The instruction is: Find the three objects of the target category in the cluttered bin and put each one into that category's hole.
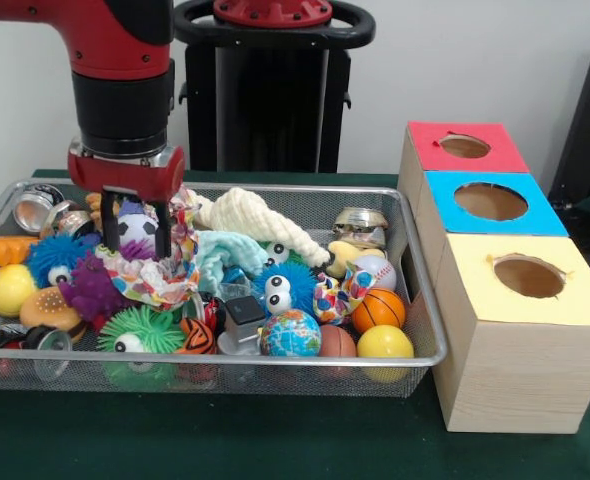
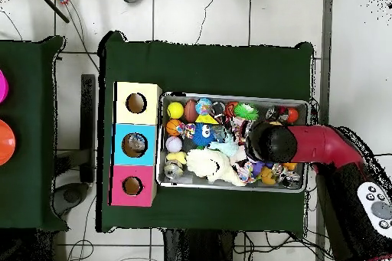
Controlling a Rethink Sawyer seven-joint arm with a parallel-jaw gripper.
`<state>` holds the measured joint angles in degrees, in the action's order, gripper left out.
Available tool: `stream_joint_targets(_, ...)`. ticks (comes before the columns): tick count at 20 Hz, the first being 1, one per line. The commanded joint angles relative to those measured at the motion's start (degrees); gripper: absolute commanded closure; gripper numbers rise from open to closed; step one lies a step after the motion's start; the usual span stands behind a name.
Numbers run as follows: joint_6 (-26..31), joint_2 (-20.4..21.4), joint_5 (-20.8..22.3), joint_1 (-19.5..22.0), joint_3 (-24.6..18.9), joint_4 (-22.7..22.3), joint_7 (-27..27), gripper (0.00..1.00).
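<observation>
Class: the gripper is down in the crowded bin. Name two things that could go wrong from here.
1. The gripper straddles the soccer ball beside patterned cloth; closing might snag cloth too.
2. Toys crowd the bin; lifting could drag neighbours like the purple spiky ball out.

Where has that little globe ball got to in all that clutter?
In the front view the globe ball lies in the bin against its near rim, right of centre, below the blue googly-eyed fuzzy toy and left of the yellow ball.
</observation>
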<state>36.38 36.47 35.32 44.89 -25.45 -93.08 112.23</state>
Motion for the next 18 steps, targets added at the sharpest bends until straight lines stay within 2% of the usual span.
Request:
stream_joint_targets(1, 3.18, 0.94, 4.68, 2.94, -1.95, -7.04, -15.96, 0.0)
stream_joint_targets(11, -0.05, -0.66, 9.89, 5.74, -1.52, -7.65, -15.62, 0.0)
stream_joint_targets(14, -1.26, -2.48, 11.01, 6.86, -2.55, -6.88, -15.22, 0.0)
stream_joint_targets(18, -4.49, -5.67, 14.09, 5.88, -2.15, -4.49, -12.15, 0.0)
